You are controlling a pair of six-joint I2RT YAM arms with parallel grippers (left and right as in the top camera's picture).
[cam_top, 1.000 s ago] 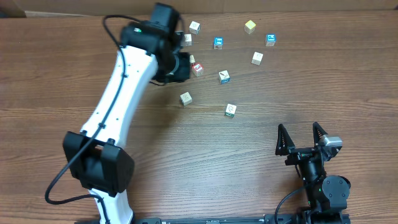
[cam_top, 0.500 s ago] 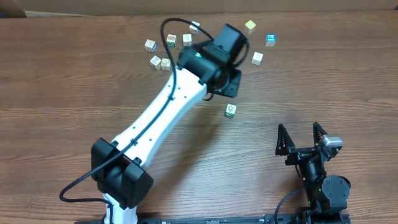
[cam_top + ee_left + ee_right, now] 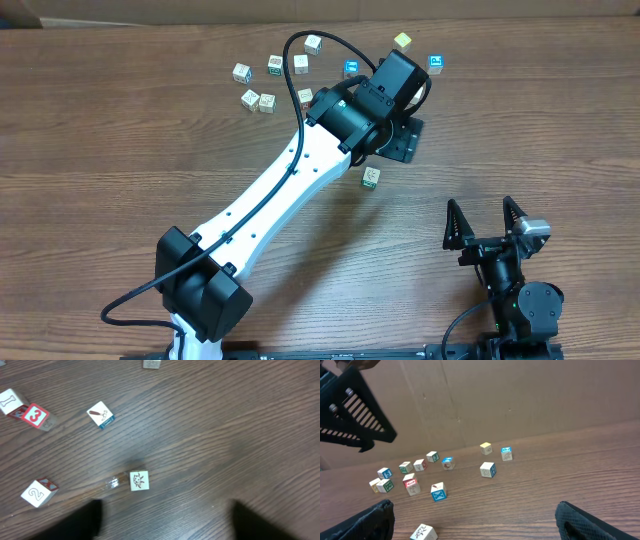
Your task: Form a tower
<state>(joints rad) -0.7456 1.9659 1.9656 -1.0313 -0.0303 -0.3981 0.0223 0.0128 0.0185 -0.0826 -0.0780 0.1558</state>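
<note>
Small pale wooden cubes with coloured prints lie singly on the brown table; no tower shows in any view. My left gripper hangs open above the table among the cubes on the right of the group, with nothing between its fingers. Just ahead of it in the left wrist view lies a cube with an animal print, the same cube seen from overhead. Further off are a hammer-print cube and a red "3" cube. My right gripper stands open and empty near the front right.
Loose cubes spread along the far side: a cluster at the left, a yellow-topped one and a blue-printed one. The left arm crosses the table diagonally and hides some cubes. A cardboard wall backs the table.
My left arm has swung right, from over the left cubes to over the right ones, and its jaws have parted. The left cluster is now uncovered. The right arm has not moved.
</note>
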